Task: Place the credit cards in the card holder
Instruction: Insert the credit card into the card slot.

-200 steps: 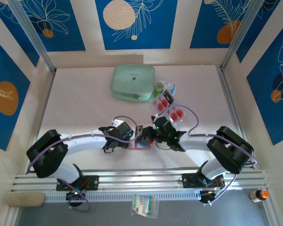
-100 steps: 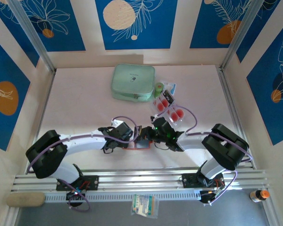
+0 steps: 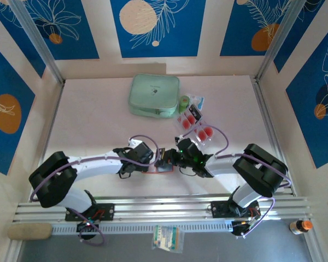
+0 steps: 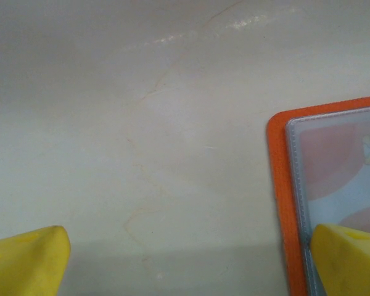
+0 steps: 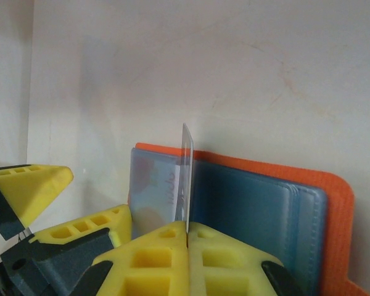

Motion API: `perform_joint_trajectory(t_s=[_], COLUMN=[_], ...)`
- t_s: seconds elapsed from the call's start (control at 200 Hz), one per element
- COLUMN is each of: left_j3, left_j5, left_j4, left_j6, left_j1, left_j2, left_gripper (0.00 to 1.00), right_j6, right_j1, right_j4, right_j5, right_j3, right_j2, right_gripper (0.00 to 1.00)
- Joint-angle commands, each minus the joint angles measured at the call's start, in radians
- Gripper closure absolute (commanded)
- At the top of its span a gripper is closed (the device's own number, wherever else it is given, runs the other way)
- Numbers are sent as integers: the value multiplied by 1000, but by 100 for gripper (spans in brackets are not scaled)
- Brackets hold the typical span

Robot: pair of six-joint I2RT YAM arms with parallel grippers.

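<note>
credit card (image 5: 186, 176) stands edge-up above card holder (image 5: 265, 197), clamped between right fingers (image 5: 160, 246); left fingers (image 4: 348, 256) spread apart, one over card holder's edge.

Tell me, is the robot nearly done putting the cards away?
Not yet. Done: one card looks tucked behind the holder's clear pocket. In hand: the right tool pinches another card on edge over the open holder, with the open left tool at its edge. Left: the pinched card still has to go in.
</note>
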Motion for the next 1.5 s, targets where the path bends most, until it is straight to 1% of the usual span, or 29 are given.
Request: perform_joint_trajectory(t_s=[0.0,0.59,1.495], left_j3=[-17,-17,-19], left_j5=[-10,-8,-5], left_j4=[-32,-32,-25], left_j6=[-1,-2,-6], left_j1=[1,0,1], left_j2=[-8,-7,-7], left_gripper=[0,0,0], right_j6=[3,7,36], right_j1=[13,40,53], right_j4=[7,7,-26], right_j5=[35,48,12], right_j3=[-20,-26,-32], right_j2=[-3,15,44], right_gripper=[100,100,100])
